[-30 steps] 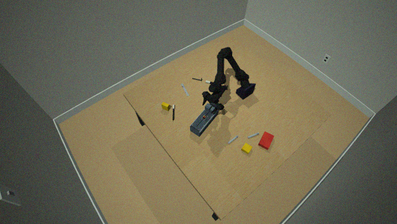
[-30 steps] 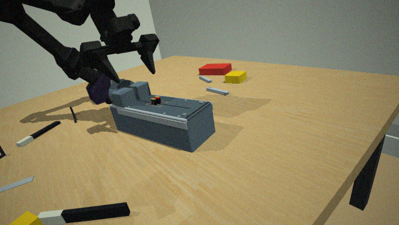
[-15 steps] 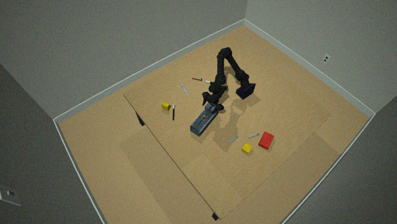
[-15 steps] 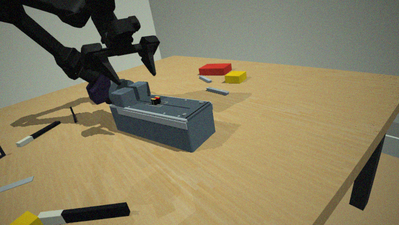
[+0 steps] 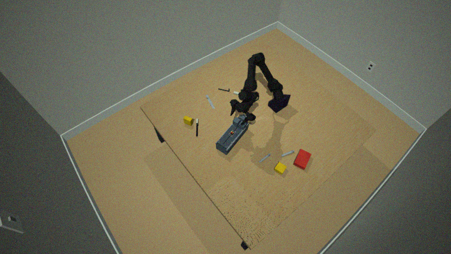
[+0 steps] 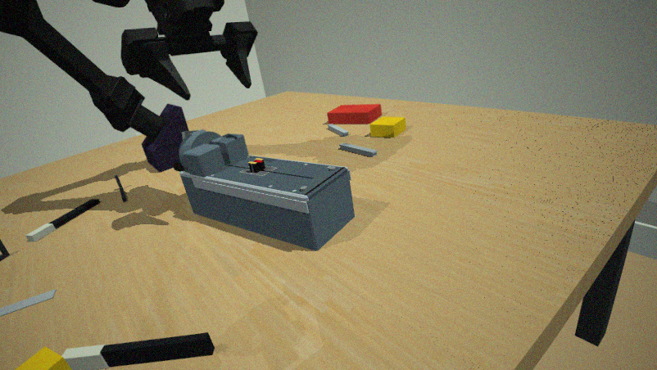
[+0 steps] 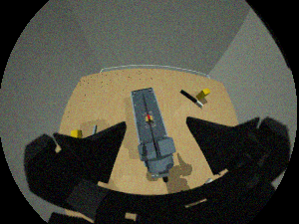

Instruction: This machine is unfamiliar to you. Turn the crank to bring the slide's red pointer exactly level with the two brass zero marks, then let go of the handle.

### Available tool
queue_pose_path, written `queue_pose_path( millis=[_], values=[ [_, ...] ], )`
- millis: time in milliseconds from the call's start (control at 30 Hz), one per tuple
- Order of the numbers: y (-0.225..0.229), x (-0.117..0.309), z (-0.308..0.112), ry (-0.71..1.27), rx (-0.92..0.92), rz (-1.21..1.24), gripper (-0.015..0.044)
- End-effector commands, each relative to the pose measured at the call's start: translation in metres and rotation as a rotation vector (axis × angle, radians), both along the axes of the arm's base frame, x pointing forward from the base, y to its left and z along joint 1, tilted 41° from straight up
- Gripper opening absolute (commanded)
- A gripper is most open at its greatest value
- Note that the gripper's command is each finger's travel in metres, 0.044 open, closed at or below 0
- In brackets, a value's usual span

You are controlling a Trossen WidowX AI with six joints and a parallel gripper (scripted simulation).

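Observation:
The grey-blue machine stands on the table, a slot along its top. The slide's small red pointer sits in the slot close to yellow brass marks; whether they are exactly level is too small to tell. At the machine's block end, a dark knob, seemingly the crank handle, shows low behind the round housing. My gripper is open and empty, above the machine, with its fingers spread wide to either side in the wrist view. It touches nothing.
A red block, a yellow block and two grey bars lie on one side. Another yellow block, black-and-white sticks and a grey strip lie on the other.

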State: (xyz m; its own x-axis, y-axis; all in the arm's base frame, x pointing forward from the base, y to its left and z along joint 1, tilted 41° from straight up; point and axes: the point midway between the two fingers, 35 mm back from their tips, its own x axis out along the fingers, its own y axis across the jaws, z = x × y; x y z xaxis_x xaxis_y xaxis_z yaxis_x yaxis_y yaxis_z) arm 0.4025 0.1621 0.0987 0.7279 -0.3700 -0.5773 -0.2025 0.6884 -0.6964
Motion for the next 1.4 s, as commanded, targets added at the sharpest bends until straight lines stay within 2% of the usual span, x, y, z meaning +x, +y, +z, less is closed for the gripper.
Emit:
queue_pose_path(
  millis=[0,433,867,1067,1367],
  values=[
    [0.000,-0.008,0.013,0.000,0.004,0.000,0.0440],
    [-0.025,-0.062,0.033,0.043,0.038,0.087,0.0440],
    [-0.050,-0.116,0.033,0.081,0.070,0.177,0.0440],
    [-0.053,-0.118,0.030,0.084,0.072,0.181,0.0440],
    [-0.076,-0.109,-0.002,0.088,0.075,0.179,0.0440]
  ],
)
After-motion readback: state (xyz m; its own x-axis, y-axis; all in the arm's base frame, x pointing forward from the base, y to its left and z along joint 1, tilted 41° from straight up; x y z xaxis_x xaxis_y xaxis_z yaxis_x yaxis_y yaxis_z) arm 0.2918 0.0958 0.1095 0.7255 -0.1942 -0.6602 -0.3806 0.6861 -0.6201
